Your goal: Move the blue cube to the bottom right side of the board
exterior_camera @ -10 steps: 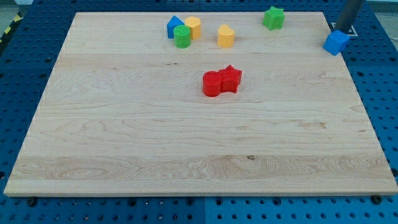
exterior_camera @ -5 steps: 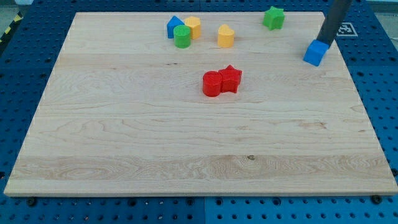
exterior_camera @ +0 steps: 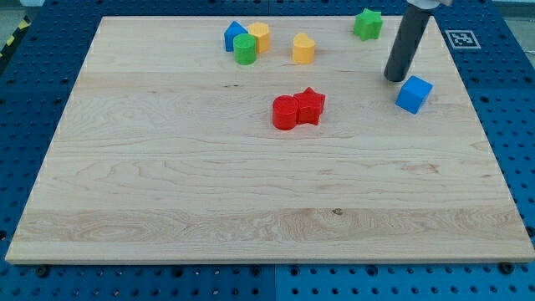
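Blue cube [exterior_camera: 414, 94] sits at the board's [exterior_camera: 167, 184] upper right, tip [exterior_camera: 394, 79] just up-left and seemingly off it; no fingers, nothing held; looks light, rigid, slidey and prone to spin, so push its top face square.

Board [exterior_camera: 251, 184] pale wood, smooth, grained; blue cube [exterior_camera: 414, 94] matt plastic; rod [exterior_camera: 405, 46] dark matt

Pale wooden tabletop [exterior_camera: 209, 192] sits on blue pegboard [exterior_camera: 25, 100], evenly lit; yellow-black tape [exterior_camera: 10, 38] at ten o'clock.
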`<state>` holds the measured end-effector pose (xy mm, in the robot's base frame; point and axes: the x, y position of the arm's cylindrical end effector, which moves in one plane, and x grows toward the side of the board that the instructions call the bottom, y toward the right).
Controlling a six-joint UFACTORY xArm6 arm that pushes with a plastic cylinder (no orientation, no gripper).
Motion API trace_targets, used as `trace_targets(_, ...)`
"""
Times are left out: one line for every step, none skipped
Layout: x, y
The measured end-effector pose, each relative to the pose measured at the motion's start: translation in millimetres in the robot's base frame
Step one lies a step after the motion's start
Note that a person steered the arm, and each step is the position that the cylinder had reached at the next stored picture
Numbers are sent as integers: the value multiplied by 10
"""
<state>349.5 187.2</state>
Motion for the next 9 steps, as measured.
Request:
trace_targets(346, 109)
trace_targets(691, 434)
trace_targets(699, 490)
trace_targets(608, 603)
trace_targets(682, 841)
trace_targets(807, 915)
trace_targets(878, 890)
trace_targets(1035, 874)
trace_targets(1236, 872)
